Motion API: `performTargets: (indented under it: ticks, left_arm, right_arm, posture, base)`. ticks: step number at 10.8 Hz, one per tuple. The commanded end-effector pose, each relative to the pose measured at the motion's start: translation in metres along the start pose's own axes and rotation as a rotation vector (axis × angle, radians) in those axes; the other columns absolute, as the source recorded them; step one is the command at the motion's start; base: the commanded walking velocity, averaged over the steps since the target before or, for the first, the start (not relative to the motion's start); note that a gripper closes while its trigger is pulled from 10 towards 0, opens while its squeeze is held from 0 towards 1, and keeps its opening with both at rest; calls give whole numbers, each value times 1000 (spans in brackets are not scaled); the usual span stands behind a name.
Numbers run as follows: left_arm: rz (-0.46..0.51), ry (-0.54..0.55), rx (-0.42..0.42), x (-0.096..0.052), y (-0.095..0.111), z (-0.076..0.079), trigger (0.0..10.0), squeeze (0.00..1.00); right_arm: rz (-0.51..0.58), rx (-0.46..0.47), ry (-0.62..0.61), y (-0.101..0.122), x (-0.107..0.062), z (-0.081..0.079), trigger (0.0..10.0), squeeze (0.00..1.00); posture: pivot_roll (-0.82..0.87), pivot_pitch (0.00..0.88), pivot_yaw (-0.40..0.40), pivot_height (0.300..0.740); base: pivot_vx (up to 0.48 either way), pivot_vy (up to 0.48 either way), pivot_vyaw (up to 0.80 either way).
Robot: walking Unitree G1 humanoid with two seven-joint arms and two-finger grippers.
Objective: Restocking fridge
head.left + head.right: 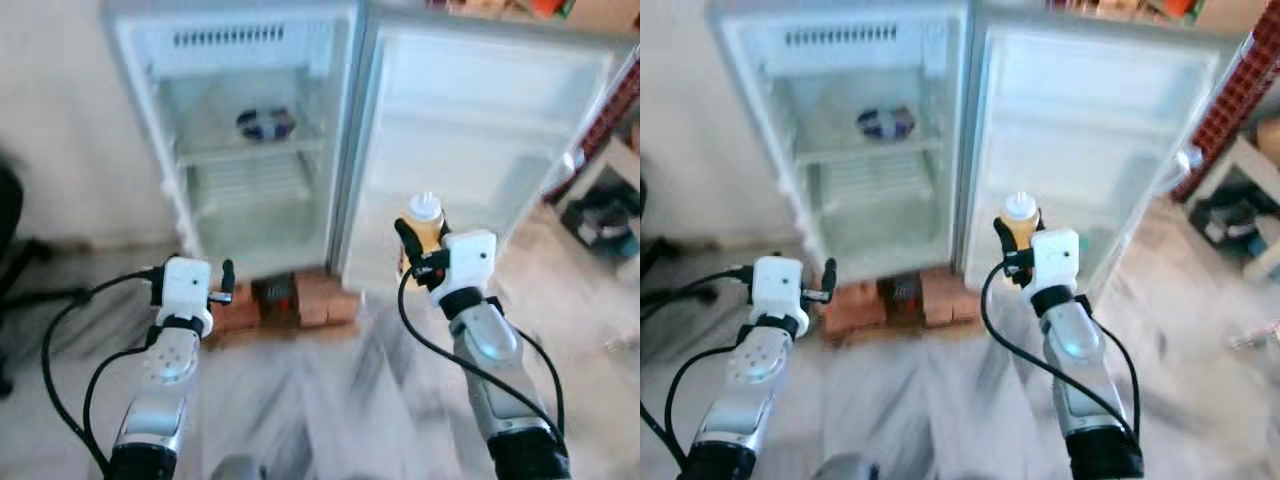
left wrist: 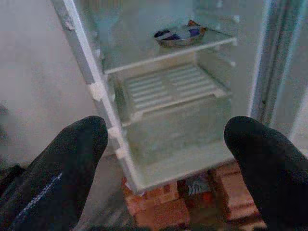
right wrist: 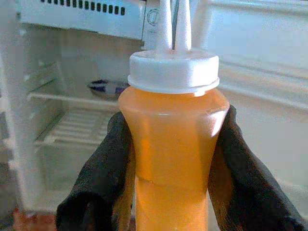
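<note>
Head views: fridge [image 1: 250,150] open, door [image 1: 480,130] swung to the robot's right; bricks [image 1: 300,300] under the cabinet; right gripper [image 1: 415,250] holds the bottle [image 1: 424,222] upright before the door. Right wrist view adds detail: orange contents, white twin-spout cap, fingers [image 3: 103,173] clamped on both sides. Left wrist view: left gripper [image 2: 163,139] spread apart, empty, facing shelves; dish [image 2: 179,35] on upper shelf.

Red bricks [image 1: 300,300] on pale marble floor [image 1: 320,400], black chair [image 1: 15,260] nearby.
</note>
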State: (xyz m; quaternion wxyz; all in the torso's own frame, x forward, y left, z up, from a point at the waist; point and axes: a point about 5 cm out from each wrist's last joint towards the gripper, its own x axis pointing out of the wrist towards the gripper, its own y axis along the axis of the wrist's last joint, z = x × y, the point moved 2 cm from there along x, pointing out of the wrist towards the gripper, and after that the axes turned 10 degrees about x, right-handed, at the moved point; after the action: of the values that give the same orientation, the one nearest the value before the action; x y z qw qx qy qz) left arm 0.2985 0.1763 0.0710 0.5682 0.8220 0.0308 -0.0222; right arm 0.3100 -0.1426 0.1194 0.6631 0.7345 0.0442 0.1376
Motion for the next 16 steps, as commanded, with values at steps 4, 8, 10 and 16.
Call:
performTargets:
  ticks: [4, 8, 10, 16]
  left_arm:
    - [0, 2, 15, -5, -3, -4, 10000, 0]
    - [8, 2, 14, -4, -1, -6, 10000, 0]
    - [11, 10, 14, -3, 0, -7, 10000, 0]
    - [-22, 142, 1, -30, -17, -33, 10000, 0]
  right_arm:
    - [15, -3, 20, 2, 2, -7, 10000, 0]
    - [18, -1, 15, 2, 3, -6, 10000, 0]
    - [17, 4, 14, 1, 3, -7, 10000, 0]
    - [4, 49, -21, -5, -4, -3, 10000, 0]
  posture:
    - [122, 62, -64, 740]
    - [123, 61, -59, 740]
    - [125, 59, -58, 740]
    - [140, 66, -58, 740]
  base:
    - [0, -154, 0]
    - [0, -443, 0]
    - [0, -126, 0]
    - [0, 0, 0]
